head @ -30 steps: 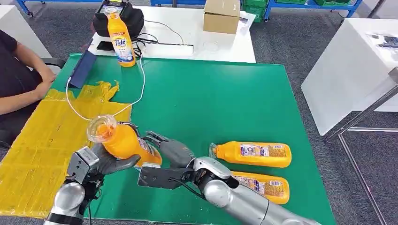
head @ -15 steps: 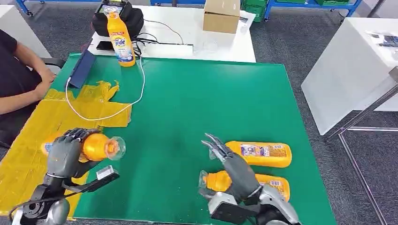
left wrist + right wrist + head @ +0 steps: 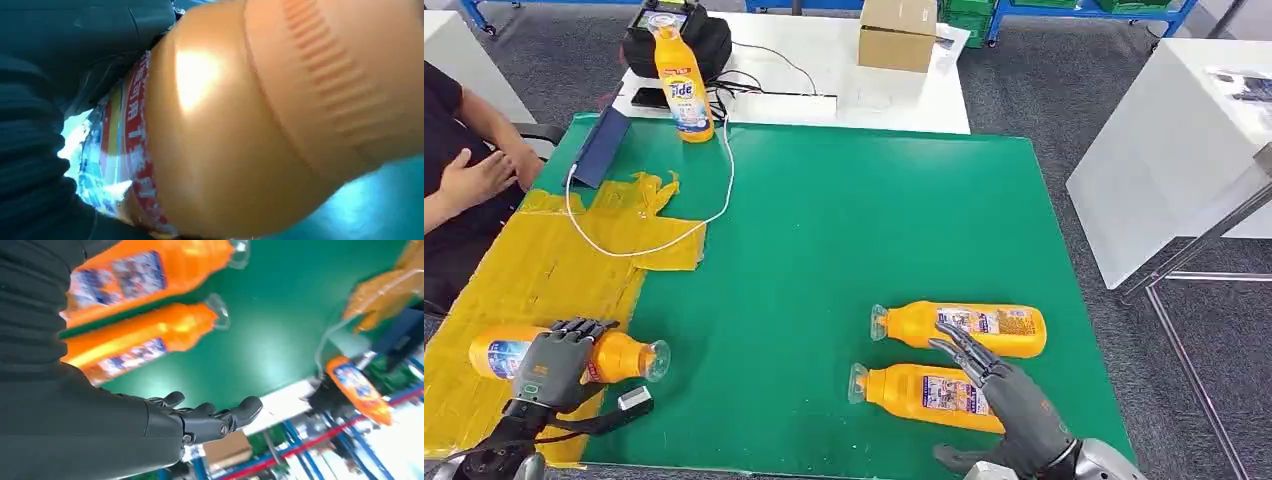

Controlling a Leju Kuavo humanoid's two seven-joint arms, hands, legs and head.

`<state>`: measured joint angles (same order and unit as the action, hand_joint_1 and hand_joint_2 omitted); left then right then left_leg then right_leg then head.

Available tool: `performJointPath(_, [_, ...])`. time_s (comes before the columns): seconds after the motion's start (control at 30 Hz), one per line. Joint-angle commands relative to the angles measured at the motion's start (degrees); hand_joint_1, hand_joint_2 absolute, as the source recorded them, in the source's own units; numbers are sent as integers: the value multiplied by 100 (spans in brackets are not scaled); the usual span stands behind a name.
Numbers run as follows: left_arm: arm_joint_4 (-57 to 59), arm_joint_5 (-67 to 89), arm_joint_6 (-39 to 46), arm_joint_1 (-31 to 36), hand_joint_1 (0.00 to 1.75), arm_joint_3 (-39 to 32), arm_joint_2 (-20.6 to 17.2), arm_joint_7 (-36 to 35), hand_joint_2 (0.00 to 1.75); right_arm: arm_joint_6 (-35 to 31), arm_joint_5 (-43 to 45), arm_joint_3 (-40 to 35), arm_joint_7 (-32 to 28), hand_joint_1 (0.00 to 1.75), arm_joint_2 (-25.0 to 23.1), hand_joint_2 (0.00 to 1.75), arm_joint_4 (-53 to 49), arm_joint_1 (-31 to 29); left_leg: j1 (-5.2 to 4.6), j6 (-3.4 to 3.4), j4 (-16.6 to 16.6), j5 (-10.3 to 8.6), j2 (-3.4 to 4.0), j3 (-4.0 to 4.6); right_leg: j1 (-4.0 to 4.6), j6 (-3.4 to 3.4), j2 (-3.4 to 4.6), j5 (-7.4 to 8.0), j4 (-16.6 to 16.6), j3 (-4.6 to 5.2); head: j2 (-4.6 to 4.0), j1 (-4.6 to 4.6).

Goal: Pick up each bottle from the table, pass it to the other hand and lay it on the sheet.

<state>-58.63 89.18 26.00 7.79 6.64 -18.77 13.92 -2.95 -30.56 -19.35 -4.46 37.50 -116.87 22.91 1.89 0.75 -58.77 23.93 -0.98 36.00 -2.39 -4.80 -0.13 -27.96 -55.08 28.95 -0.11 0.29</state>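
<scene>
Orange plastic bottle with clear cap (image 3: 574, 357) laid on its side on yellow plastic sheet (image 3: 544, 270), under open left robot hand (image 3: 549, 364). Right robot hand (image 3: 1004, 390) held with fingers spread, nothing grasped, above two orange bottles (image 3: 959, 328) lying on green worktop (image 3: 854, 220).

Orange bottles (image 3: 959, 329), yellow sheet (image 3: 534, 270), green table (image 3: 854, 220)

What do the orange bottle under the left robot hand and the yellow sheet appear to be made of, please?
The bottle looks like glossy orange plastic: a bright highlight on it, moulded ribs, a clear cap, a printed label. The yellow sheet seems thin plastic film, creased with a crumpled edge. The left robot hand rests on the bottle.
</scene>
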Motion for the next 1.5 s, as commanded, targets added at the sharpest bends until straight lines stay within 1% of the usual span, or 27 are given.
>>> performJointPath(0.03, [1058,-72,47,358,0,621,73,133,175,26,183,305,184,0,641,175,-213,518,-12,-11,10,-1,-11,-23,-8,19,-13,-4,6,-26,0,2])
performJointPath(0.07, [1018,-106,29,341,0,612,69,131,175,21,179,291,210,0,624,175,-216,510,-14,-14,15,-2,-7,-31,-8,29,-11,-2,11,-31,0,2])
performJointPath(0.1, [980,-165,26,330,0,615,73,173,175,17,163,282,253,0,630,175,-210,511,-11,-9,10,-3,-12,-23,-7,19,-12,-2,5,-23,0,4])
performJointPath(0.13, [924,-495,-3,383,0,600,144,456,175,44,84,244,466,0,746,175,-191,552,-13,-15,18,-5,-5,-35,-6,34,-8,1,12,-32,0,2])
performJointPath(0.23, [678,-1081,-150,410,0,586,304,828,175,-73,281,387,518,0,838,175,-120,689,-13,-16,13,-6,-17,-33,-8,23,-17,-1,8,-32,0,2])
performJointPath(0.3, [435,-1319,-165,357,0,597,340,937,175,-25,279,464,596,0,789,175,28,600,-13,-22,15,-8,-16,-40,-8,26,-18,0,13,-39,0,4])
performJointPath(0.33, [382,-1367,-174,350,0,598,356,963,175,-3,267,471,603,0,756,175,89,547,-9,-20,8,-9,-15,-33,-6,14,-14,1,8,-32,0,2])
performJointPath(0.4, [100,-1884,-245,289,0,517,469,1284,175,127,61,502,652,0,561,175,323,345,-12,-30,18,-9,-5,-42,-6,33,-9,3,19,-41,0,4])
performJointPath(0.47, [-57,-1962,-310,261,0,506,492,1296,175,191,-19,487,637,0,457,175,463,223,-8,-21,13,-9,-9,-38,-3,18,-8,7,16,-37,0,4])
performJointPath(0.57, [-83,-2123,-356,249,0,464,522,1378,175,205,-55,496,648,0,426,175,474,219,-12,-27,19,-8,-7,-45,-4,32,-10,5,23,-42,0,2])
performJointPath(0.6, [-103,-2121,-370,253,0,464,519,1378,175,215,-71,499,646,0,405,175,492,207,-8,-22,12,-8,-4,-36,-2,24,-9,5,16,-33,0,4])
performJointPath(0.63, [-198,-2635,-502,262,0,334,652,1717,175,300,-89,539,696,0,320,175,578,178,-11,-25,20,-8,-4,-45,-3,32,-12,4,22,-42,0,4])
performJointPath(0.67, [-250,-2637,-524,276,0,330,667,1718,175,316,-105,548,694,0,283,175,625,160,-12,-27,25,-6,-1,-53,-2,42,-10,2,26,-48,0,2])
performJointPath(0.7, [-496,-3248,-840,292,0,161,860,2009,175,393,-213,554,741,0,166,175,788,103,-13,-28,27,-8,0,-53,-3,41,-9,4,27,-47,0,2])
performJointPath(0.73, [-621,-3486,-1013,300,0,104,954,2054,175,419,-275,540,754,0,127,175,877,67,-4,-20,11,-10,-10,-32,2,19,-15,7,18,-31,0,2])
performJointPath(0.77, [-844,-3787,-1269,291,0,27,1045,2149,175,448,-365,532,774,0,13,175,1019,-2,-6,-25,17,-11,-13,-38,2,30,-21,6,24,-38,0,2])
performJointPath(0.83, [-1166,-4199,-1667,282,0,-38,1170,2192,175,493,-487,477,799,0,-124,175,1251,-144,1,-19,5,-11,-11,-21,5,12,-16,9,17,-23,0,2])
performJointPath(0.9, [-1410,-4426,-1955,299,0,-11,1257,2166,175,592,-545,380,802,0,-224,175,1552,-327,0,-21,7,-10,-6,-23,5,16,-12,10,19,-25,0,2])
performJointPath(1.0, [-1430,-4447,-2020,328,0,70,1282,2166,175,678,-581,278,806,0,-286,175,1776,-441,-3,-19,7,-10,-2,-22,1,14,-6,9,14,-20,0,4])
performJointPath(1.03, [-1410,-4446,-2027,350,0,95,1300,2168,175,709,-605,236,815,0,-295,175,1838,-458,-3,-24,15,-11,-2,-31,4,29,-10,10,23,-31,0,4])
performJointPath(1.1, [-1296,-4447,-2055,453,0,230,1341,2183,175,947,-705,-22,941,0,-352,175,2173,-575,-4,-24,18,-12,-1,-34,4,30,-9,10,24,-33,0,4])
performJointPath(1.2, [-1145,-4446,-2054,593,0,363,1383,2181,175,876,-731,-255,976,0,-387,175,2444,-617,0,-17,9,-10,-10,-26,4,14,-15,8,17,-27,0,2])
performJointPath(1.23, [-1145,-4446,-2054,593,0,363,1383,2181,175,876,-731,-255,976,0,-387,175,2444,-617,-3,-22,18,-12,-11,-36,4,27,-19,8,26,-37,0,2])
performJointPath(1.37, [-1129,-4458,-2055,599,0,368,1368,2176,175,852,-722,-275,981,0,-345,175,2412,-605,-5,-21,11,-7,-1,-30,1,21,-7,6,16,-29,0,2])
performJointPath(1.43, [-1036,-4514,-2090,686,0,395,1397,2175,175,1073,-605,-491,1215,0,-180,175,2478,-620,-6,-23,12,-5,2,-32,1,26,-5,5,17,-31,0,2])
performJointPath(1.47, [-885,-4525,-2118,832,0,453,1458,2173,175,1162,-622,-695,1370,0,-89,175,2647,-620,-5,-20,7,-7,-4,-25,0,17,-7,5,13,-25,0,2])
performJointPath(1.5, [-763,-4586,-2151,947,0,487,1510,2180,175,1201,-674,-896,1518,0,-57,175,2821,-645,-7,-25,13,-7,-6,-33,0,28,-12,4,18,-33,0,2])
